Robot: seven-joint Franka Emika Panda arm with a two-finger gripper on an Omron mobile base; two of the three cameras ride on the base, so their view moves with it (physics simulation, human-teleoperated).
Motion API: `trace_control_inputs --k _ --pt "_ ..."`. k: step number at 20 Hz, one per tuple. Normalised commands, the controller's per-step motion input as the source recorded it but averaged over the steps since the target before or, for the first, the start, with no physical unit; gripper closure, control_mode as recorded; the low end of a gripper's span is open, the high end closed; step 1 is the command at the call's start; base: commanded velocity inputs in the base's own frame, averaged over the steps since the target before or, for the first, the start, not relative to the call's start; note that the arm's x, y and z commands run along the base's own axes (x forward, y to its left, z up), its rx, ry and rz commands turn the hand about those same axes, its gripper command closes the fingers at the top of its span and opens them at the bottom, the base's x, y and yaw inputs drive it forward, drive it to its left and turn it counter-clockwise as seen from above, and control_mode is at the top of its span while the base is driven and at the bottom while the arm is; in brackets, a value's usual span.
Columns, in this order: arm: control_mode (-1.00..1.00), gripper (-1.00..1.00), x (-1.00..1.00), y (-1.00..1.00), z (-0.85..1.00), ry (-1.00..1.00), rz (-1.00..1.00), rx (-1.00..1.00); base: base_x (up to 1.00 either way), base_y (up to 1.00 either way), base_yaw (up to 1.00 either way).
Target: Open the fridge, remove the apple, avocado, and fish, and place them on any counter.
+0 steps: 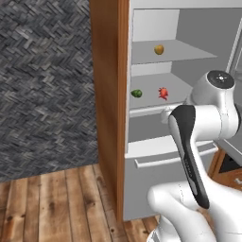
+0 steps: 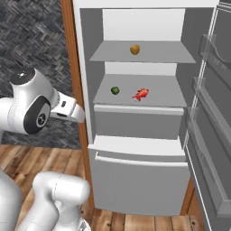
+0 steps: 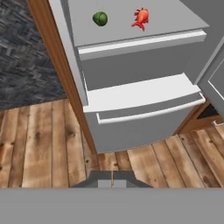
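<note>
White robot arm [image 1: 189,142] is rising closest to the viewer in both base views, its dark-jointed elbow standing in front of the fridge [image 2: 135,180]. Its tool [image 3: 112,183] is showing at the bottom of the hand view as two small dark tips pressed together, clenched and grasping nothing, hanging above the wooden floor [image 3: 43,144] just in front of the fridge's lower drawer.

Fridge door [image 2: 212,135] is standing wide open, swung out to the right of the fridge body, with clear shelves lining its inner face. Orange-brown wood panel [image 1: 111,94] is framing the fridge on its left side, and a dark herringbone wall [image 1: 45,80] is running to the left of that panel.

Inside the fridge, the apple [image 2: 135,49] is sitting on the upper shelf, near the middle. On the shelf below it, the avocado [image 2: 115,90] is lying toward the left and the fish [image 2: 140,94] is lying to the right of it, near but apart. Both are resting just behind that shelf's front edge. Below that shelf, two closed grey drawer fronts are stacked, the lower one jutting out further.
</note>
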Motion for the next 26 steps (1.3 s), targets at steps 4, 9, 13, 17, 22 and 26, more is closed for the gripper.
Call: trace_control_inputs --k 4,9,13,17,22,26 --pt "1.00 1.00 0.00 0.00 0.00 0.00 0.00 0.00 0.00 -0.53 0.00" --pt "1.00 1.00 0.00 0.00 0.00 0.00 0.00 0.00 0.09 -0.58 0.00" --pt "1.00 1.00 0.00 0.00 0.00 0.00 0.00 0.00 0.52 -0.36 0.00" --pt "1.00 1.00 0.00 0.00 0.00 0.00 0.00 0.00 0.95 -0.16 0.01" --pt "1.00 1.00 0.00 0.00 0.00 0.00 0.00 0.00 0.95 -0.10 0.01" --pt "1.00 1.00 0.00 0.00 0.00 0.00 0.00 0.00 0.70 -0.24 0.00"
